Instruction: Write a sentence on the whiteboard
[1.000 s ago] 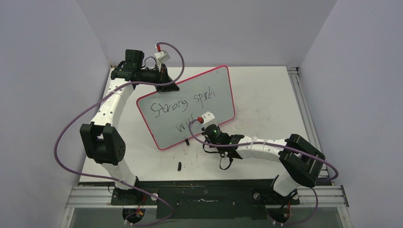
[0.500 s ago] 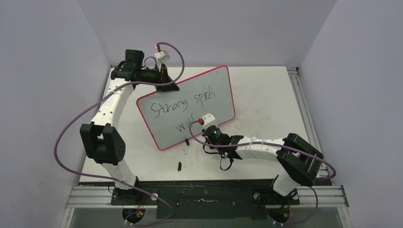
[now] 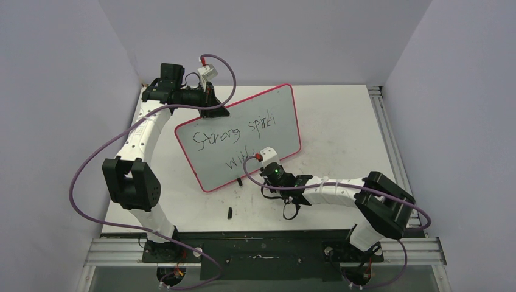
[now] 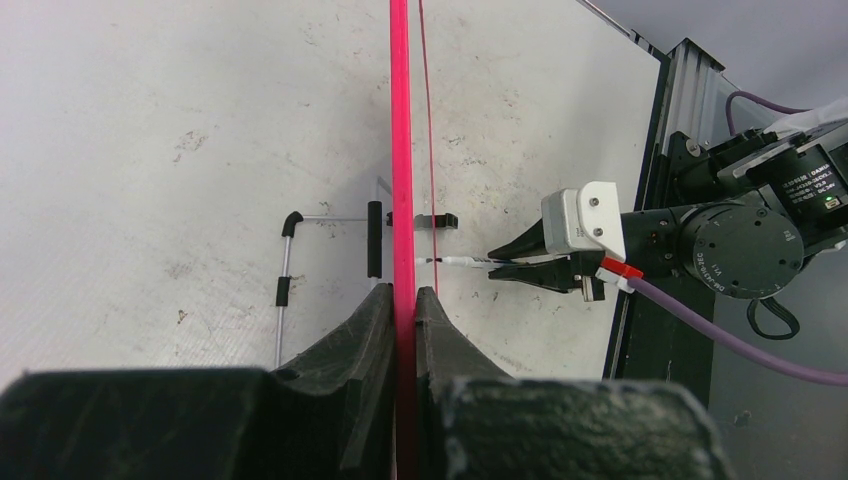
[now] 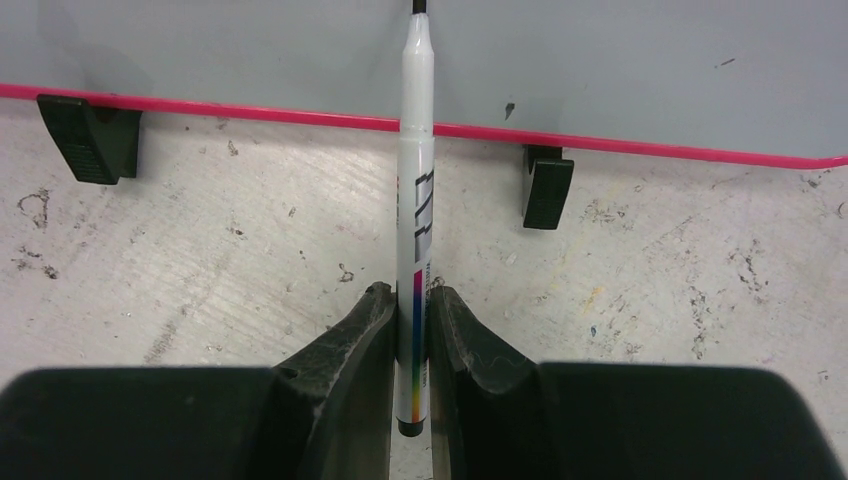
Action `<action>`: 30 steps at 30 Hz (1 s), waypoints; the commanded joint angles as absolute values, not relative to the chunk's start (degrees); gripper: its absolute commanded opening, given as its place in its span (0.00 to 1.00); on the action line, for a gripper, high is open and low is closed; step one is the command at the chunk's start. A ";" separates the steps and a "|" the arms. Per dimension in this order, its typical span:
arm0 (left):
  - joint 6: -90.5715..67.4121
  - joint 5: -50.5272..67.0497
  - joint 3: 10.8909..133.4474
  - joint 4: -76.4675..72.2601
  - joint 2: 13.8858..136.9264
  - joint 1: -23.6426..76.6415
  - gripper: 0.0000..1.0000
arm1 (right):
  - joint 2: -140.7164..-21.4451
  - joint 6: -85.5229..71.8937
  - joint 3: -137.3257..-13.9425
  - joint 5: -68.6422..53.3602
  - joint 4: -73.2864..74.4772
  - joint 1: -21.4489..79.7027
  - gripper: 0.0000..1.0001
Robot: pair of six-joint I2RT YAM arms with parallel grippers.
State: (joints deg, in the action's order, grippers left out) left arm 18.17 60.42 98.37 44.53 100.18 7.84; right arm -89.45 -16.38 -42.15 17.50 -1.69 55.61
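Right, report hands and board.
Left hand shut on board rim. Right hand shut on marker, tip at board. Sentence on second line, end hidden. Nothing blocking.

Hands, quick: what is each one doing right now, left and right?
Left hand: shut on the whiteboard, clamping its pink rim.
Right hand: shut on the marker, tip pointing at the board.

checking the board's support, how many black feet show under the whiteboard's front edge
2. One foot sits under the whiteboard's pink rim at the left, the other foot just right of the marker. More may be hidden behind the board.
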 commanded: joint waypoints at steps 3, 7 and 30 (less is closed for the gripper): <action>19.25 61.00 96.06 51.15 100.72 9.07 0.00 | -84.45 -16.67 -43.28 21.06 -2.55 56.21 0.05; 19.25 61.08 96.06 51.15 100.73 9.14 0.00 | -84.88 -15.47 -44.37 21.40 -2.55 56.11 0.05; 19.25 61.08 96.06 51.15 100.90 9.04 0.00 | -89.70 -14.72 -46.66 19.98 -4.29 55.90 0.05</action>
State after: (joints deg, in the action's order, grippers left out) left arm 18.17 60.45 98.37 44.53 100.18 7.84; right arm -89.10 -15.03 -44.31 19.38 -1.65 55.92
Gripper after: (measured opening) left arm 0.055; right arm 0.155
